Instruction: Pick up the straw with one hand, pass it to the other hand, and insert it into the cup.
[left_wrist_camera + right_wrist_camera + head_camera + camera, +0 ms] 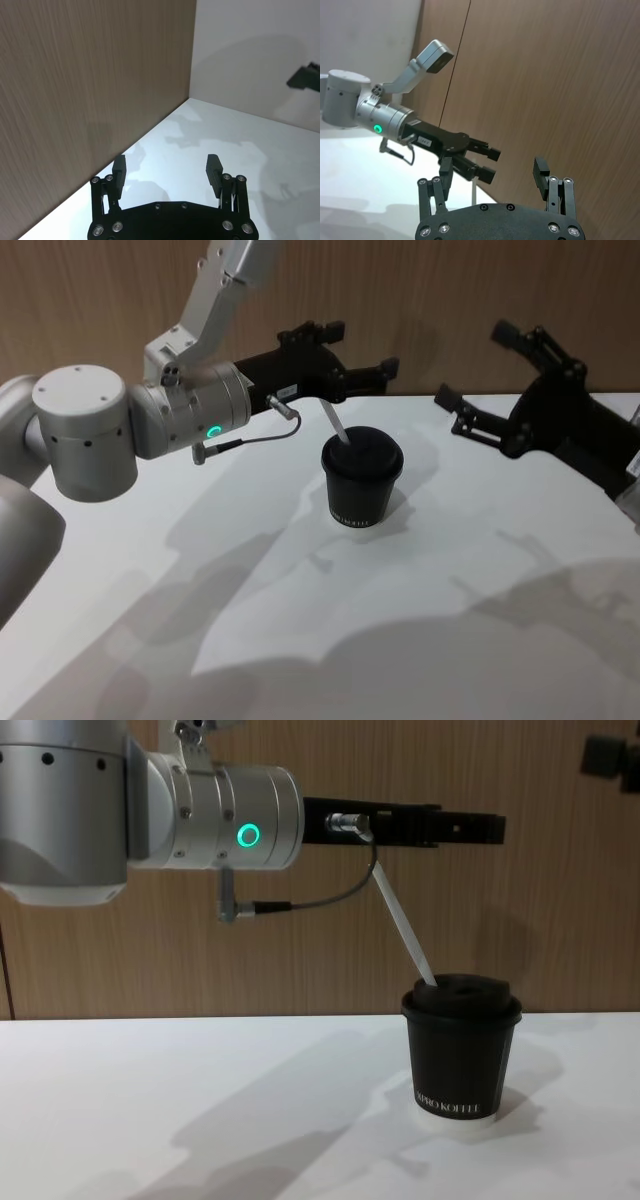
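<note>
The black cup [362,485] [460,1055] with its domed lid stands upright on the white table. The white straw [335,423] [405,930] sits in the lid and leans back toward my left side. My left gripper [365,348] [166,162] [480,827], on the silver green-lit wrist, hovers above and behind the cup, open and holding nothing; the straw's top end lies just under it. My right gripper [480,365] [492,170] is raised off to the right of the cup, open and empty.
A wood-panelled wall [450,280] rises close behind the table's far edge. A thin dark cable [255,438] loops under the left wrist. The table [450,640] stretches bare in front of the cup.
</note>
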Available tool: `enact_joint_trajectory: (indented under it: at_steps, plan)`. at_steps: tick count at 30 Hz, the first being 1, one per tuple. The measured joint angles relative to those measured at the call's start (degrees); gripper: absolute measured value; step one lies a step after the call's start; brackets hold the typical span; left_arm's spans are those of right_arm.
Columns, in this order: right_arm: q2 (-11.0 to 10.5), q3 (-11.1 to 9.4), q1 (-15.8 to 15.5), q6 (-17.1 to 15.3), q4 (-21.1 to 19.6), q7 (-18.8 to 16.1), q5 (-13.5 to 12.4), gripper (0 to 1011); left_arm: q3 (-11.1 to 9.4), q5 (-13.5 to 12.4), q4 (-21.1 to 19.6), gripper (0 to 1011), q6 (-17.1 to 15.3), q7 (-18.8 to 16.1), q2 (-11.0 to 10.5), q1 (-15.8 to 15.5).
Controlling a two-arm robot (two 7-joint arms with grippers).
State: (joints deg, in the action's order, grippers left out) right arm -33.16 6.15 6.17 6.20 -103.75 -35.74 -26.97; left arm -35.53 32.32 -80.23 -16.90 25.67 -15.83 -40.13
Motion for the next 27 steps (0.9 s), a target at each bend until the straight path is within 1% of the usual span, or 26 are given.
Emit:
enact_joint_trajectory:
  at_steps: [7,10,13,14,17,18,23,25,26,27]
  plan:
    - [0.9,0.2,2.3,-1.6,-0.8,2.1,0.0,1001,0.4,0.0,-0.9,999,0.3,-0.2,-0.5,0.9]
    - [1.8,0.5,3.8,-2.6,-1.3,3.5,0.0,1001,0.6,0.0,-1.3,1000,0.5,-0.2,-0.8,1.2]
    - [2.7,0.7,4.9,-3.5,-1.6,4.6,-0.5,1001,0.7,0.0,-1.7,1000,0.8,-0.3,-1.0,1.4]
    - [2.7,0.7,4.9,-3.5,-1.6,4.6,-0.5,1001,0.7,0.0,-1.8,1000,0.9,-0.3,-1.1,1.5]
    - [4.0,1.1,6.1,-4.7,-2.1,5.8,-1.6,1001,0.9,-0.1,-2.3,1000,1.3,-0.3,-1.4,1.7]
    - [4.0,1.1,6.1,-4.7,-2.1,5.8,-1.6,1001,1.0,-0.2,-2.6,1000,1.4,-0.2,-1.5,1.9]
    - [6.3,1.8,7.5,-6.9,-2.7,7.8,-3.8,1001,1.4,-0.1,-3.8,1000,2.1,0.2,-2.0,2.4]
    - [6.9,2.0,7.8,-7.6,-2.8,8.3,-4.6,1001,1.5,0.0,-4.2,1000,2.3,0.4,-2.2,2.5]
    - [7.6,2.2,8.0,-8.1,-2.9,8.7,-5.2,1001,1.7,0.1,-4.6,1000,2.4,0.5,-2.4,2.7]
    - [7.6,2.2,8.0,-8.1,-2.9,8.7,-5.2,1001,1.7,0.2,-4.8,1000,2.5,0.6,-2.5,2.8]
